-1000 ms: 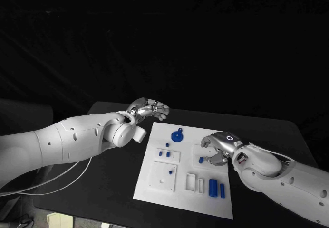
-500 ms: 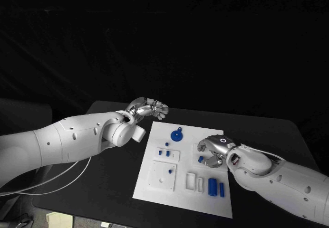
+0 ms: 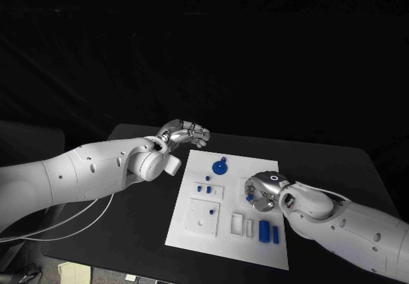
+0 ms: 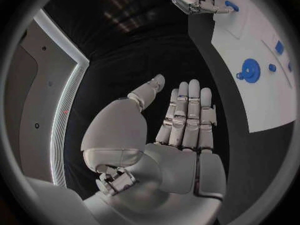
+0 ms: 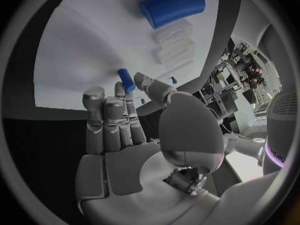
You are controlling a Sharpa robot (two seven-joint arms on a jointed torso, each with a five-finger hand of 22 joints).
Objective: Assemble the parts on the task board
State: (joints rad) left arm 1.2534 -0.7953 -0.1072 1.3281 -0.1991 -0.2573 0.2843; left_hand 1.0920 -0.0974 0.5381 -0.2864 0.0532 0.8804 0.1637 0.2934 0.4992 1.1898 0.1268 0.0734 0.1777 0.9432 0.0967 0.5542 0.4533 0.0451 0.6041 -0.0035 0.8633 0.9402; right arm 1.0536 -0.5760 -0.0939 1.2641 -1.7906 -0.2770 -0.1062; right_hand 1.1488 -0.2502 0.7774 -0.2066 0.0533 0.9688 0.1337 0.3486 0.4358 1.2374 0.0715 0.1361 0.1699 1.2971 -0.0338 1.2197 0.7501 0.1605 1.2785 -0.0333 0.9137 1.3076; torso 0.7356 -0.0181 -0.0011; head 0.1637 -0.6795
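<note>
The left hand (image 3: 185, 134) hovers over bare black table (image 3: 136, 225) just off the far-left corner of the task board (image 3: 192, 236), fingers straight, grasping nothing. On the board, a blue gear (image 3: 220, 169) lies near the far edge. The right hand (image 3: 260, 190) closes in around a small blue peg (image 5: 127, 79) at the board's middle; peg's long axis stands roughly perpendicular to the board

Dim scene, black surroundings swallowing detail; bright white task board (image 3: 230, 210); fisheye-bent edges in wrist views.
</note>
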